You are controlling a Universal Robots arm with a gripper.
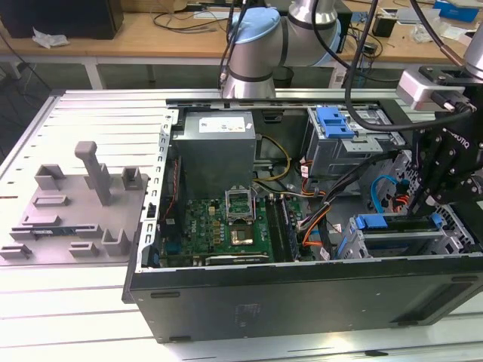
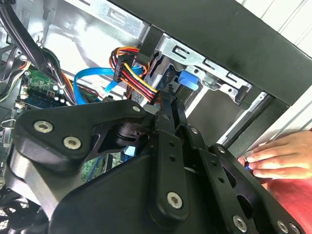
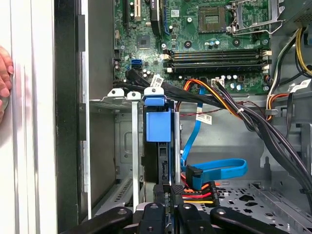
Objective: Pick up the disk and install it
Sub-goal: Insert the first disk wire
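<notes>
The disk (image 3: 158,163) stands on edge in a slot of the metal drive cage (image 3: 105,146), and the blue tab of its carrier (image 3: 158,124) reaches the cage's top rail. The exterior view shows that blue tab (image 1: 372,222) on the cage (image 1: 392,245) at the case's front right corner. My black gripper (image 3: 169,194) is at the disk's near end, beside the red-yellow power plug (image 3: 195,195), fingers pressed close together. They seem to clamp something. In the second wrist view the gripper (image 2: 170,105) points at the blue tab (image 2: 187,80). The gripper (image 1: 432,197) hangs over the cage's right end.
A person's hand (image 2: 278,158) is at the table's edge, apart from the case. Bundled cables (image 3: 234,109) and a blue data cable (image 3: 214,170) lie beside the slot. The motherboard (image 1: 226,226), power supply (image 1: 215,147) and a second cage with a blue latch (image 1: 336,121) share the case.
</notes>
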